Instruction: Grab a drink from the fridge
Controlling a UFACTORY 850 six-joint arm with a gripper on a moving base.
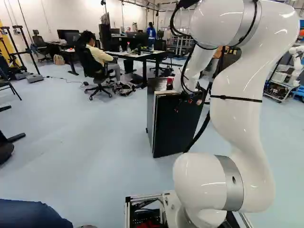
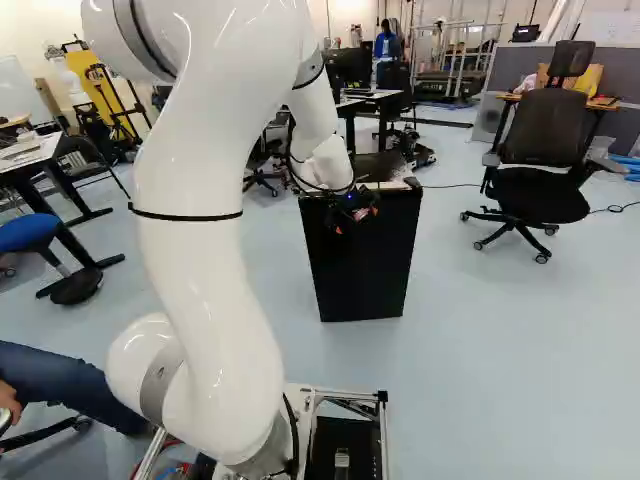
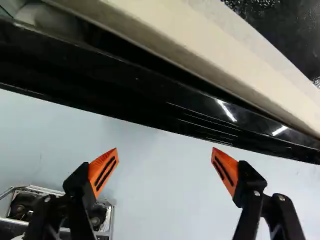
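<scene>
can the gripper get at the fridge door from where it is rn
Looks like yes: the gripper hangs just off the black door's top edge with its fingers open, and nothing shows in between. It would probably have to come closer to touch it.

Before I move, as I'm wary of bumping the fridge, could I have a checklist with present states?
1. Pincer open: ok, fingers wide apart.
2. Nothing between the orange pads: ok, floor shows there.
3. Fridge upright: ok.
4. Fridge's black edge between the pads: not ok, it lies ahead of them.
5. Fridge shut: cannot tell; a dark gap shows beyond that edge.
6. Drink in sight: cannot tell; none shows clearly.
</scene>
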